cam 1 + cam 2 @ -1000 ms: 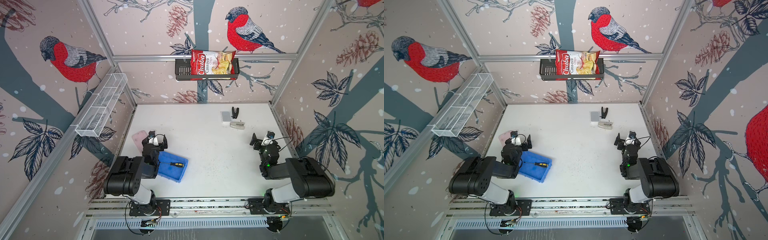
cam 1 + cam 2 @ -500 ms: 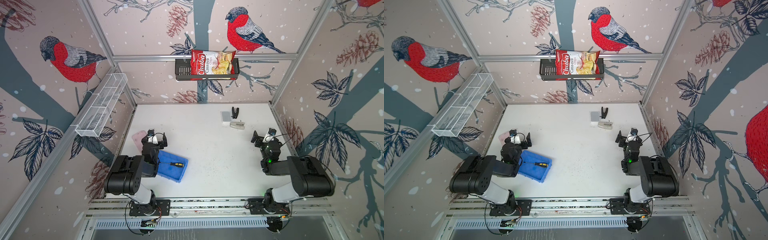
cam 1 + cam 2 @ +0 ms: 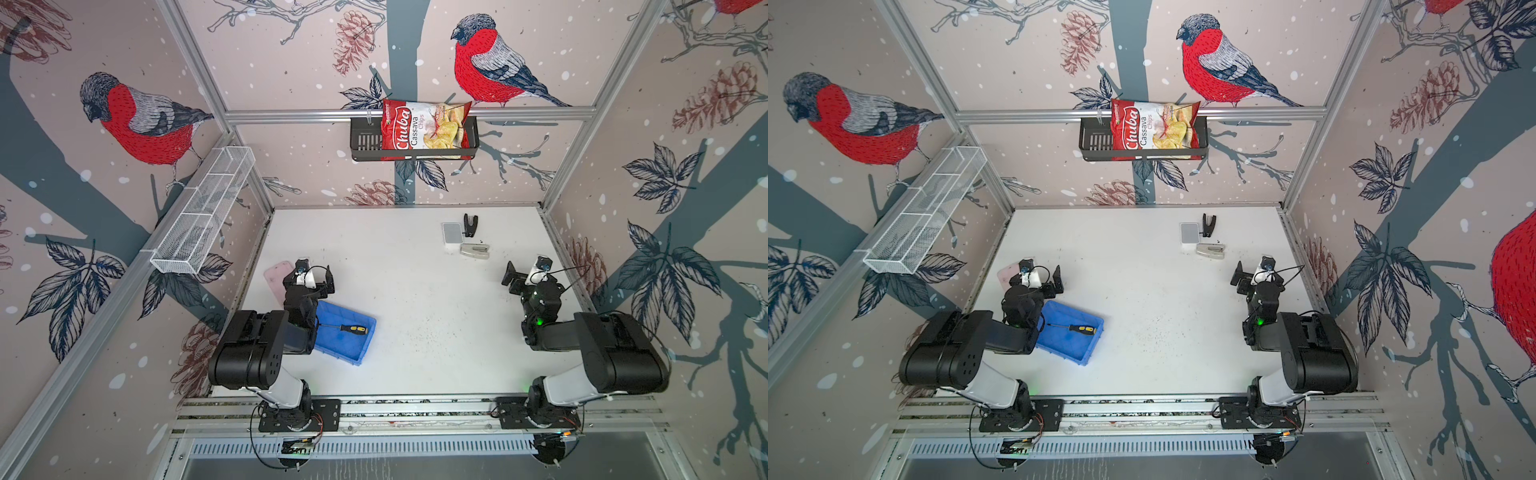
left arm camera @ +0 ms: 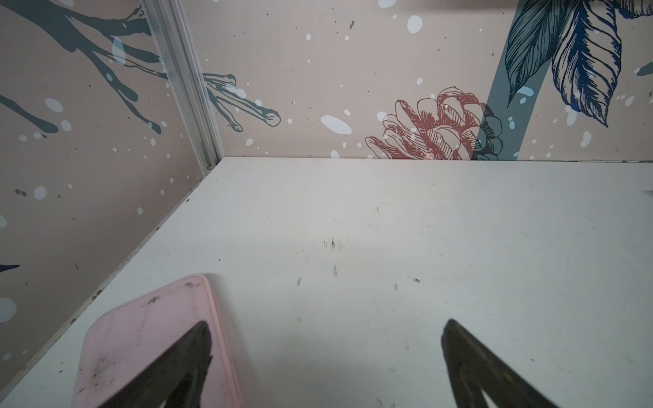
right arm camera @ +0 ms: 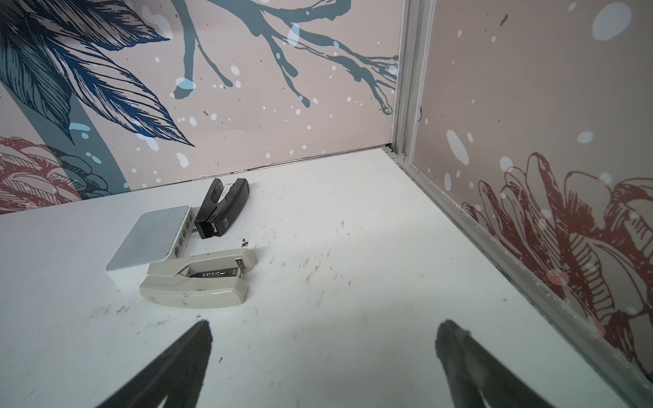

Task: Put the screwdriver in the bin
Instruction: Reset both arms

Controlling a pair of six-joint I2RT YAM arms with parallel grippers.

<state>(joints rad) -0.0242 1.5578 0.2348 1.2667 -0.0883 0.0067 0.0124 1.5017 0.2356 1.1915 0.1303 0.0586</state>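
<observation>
Inside the bin [image 3: 341, 348], the screwdriver [image 3: 347, 328]

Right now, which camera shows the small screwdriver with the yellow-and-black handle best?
The top views. Both show the small yellow-and-black-handled screwdriver whole, lying inside the shallow blue plastic bin, nothing covering it. The left wrist view shows table and a pink flat container; the right wrist view, a grey stapler; neither shows the screwdriver.
</observation>
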